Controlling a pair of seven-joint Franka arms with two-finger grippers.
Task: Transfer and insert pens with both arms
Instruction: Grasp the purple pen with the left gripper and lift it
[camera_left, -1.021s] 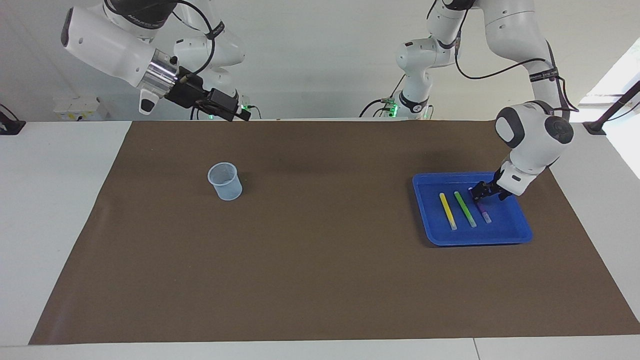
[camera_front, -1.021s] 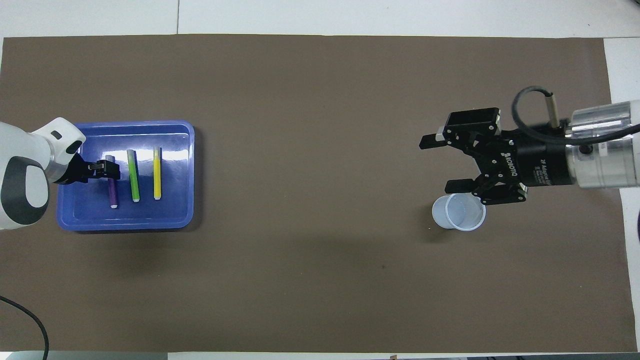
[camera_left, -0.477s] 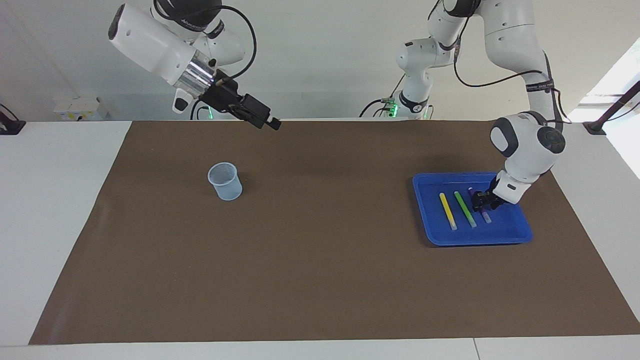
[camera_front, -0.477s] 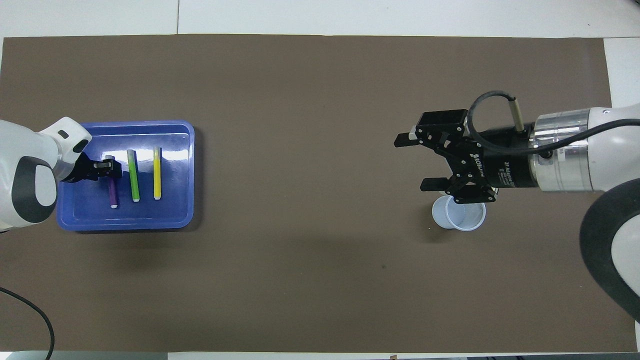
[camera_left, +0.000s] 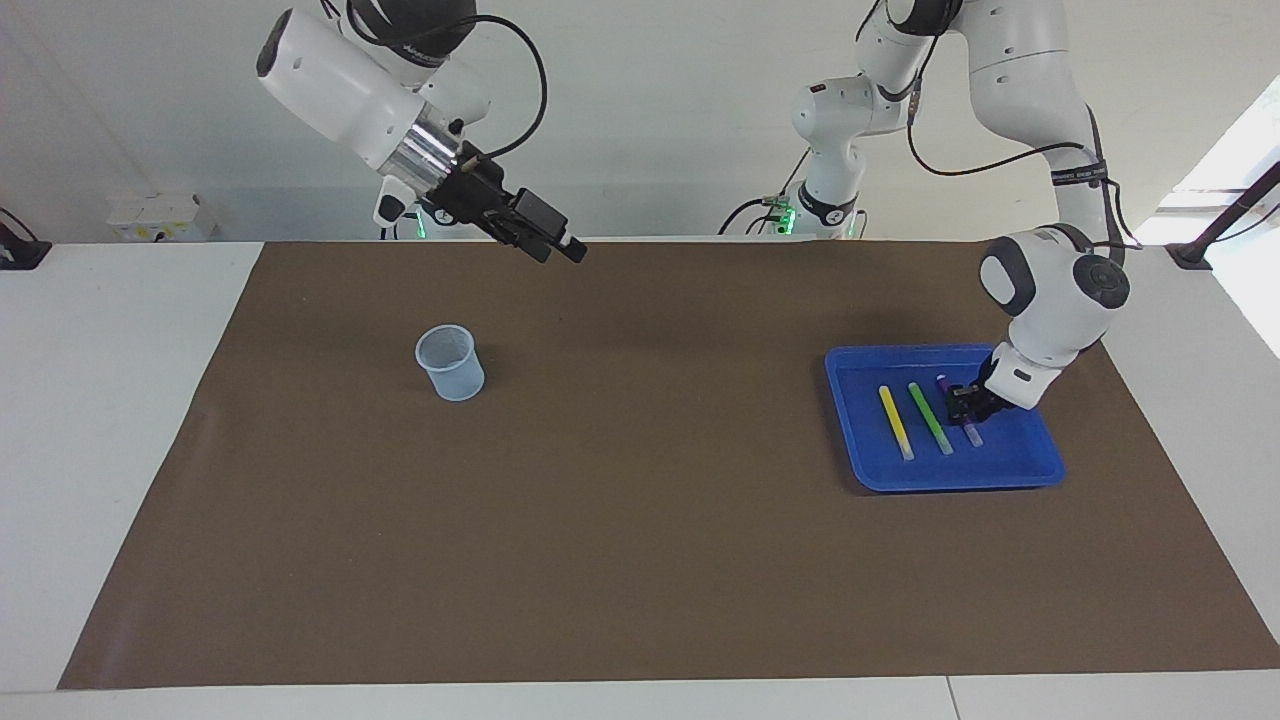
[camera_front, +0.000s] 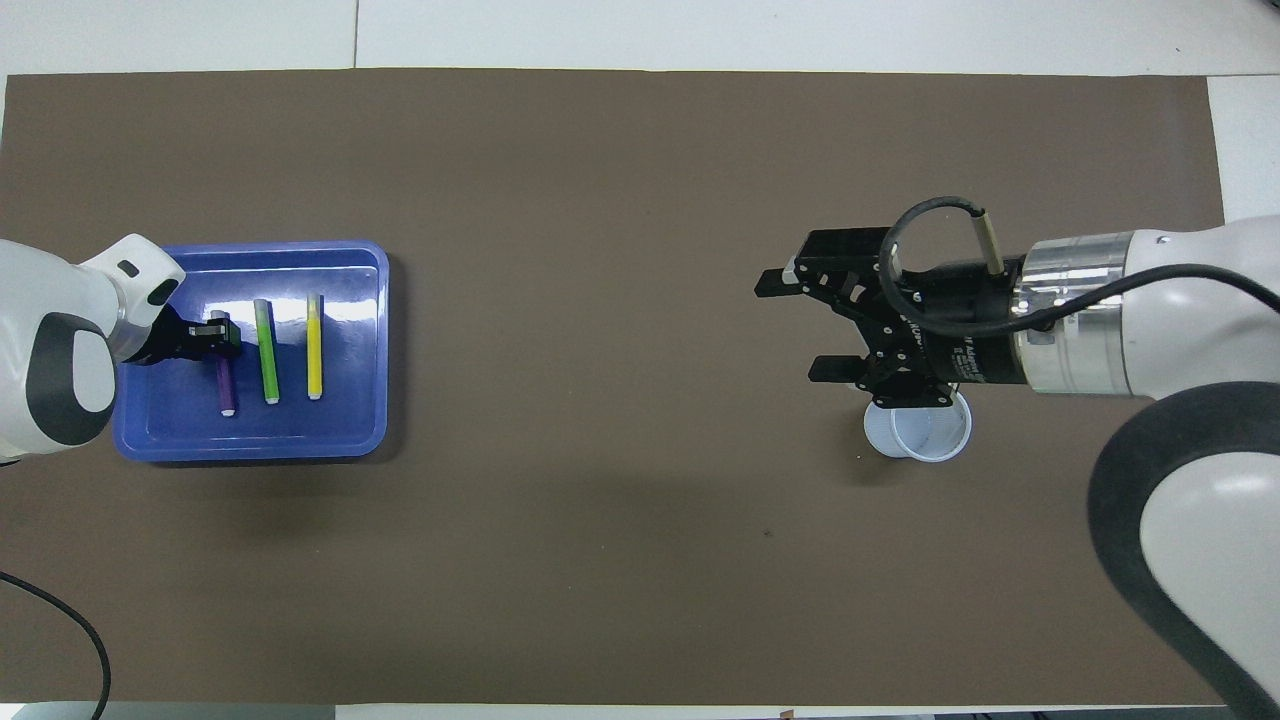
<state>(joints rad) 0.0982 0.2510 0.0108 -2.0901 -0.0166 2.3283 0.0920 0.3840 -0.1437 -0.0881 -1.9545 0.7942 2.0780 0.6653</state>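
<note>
Gripping is underway: left gripper (camera_left: 962, 403) is set down in the blue tray (camera_left: 1040, 467), jaws narrowed around the purple pen (camera_left: 971, 432) at the tray's 3 o'clock side in the facing view; firm hold cannot be confirmed. Closure should be finished before lifting. Right gripper (camera_front: 800, 325) is held open mid-table.

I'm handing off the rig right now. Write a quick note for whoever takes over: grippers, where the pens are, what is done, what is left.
Left gripper: down in the blue tray, at the purple pen near its middle; whether the grip is firm cannot be told.
Right gripper: open, empty, raised over the mat, toward the middle of the table from the cup.
Pens: purple, green pen and yellow pen all lie side by side in the tray.
Done: none moved; the cup is empty.
Left: lift each pen, pass it to the right gripper, put it in the cup.
</note>
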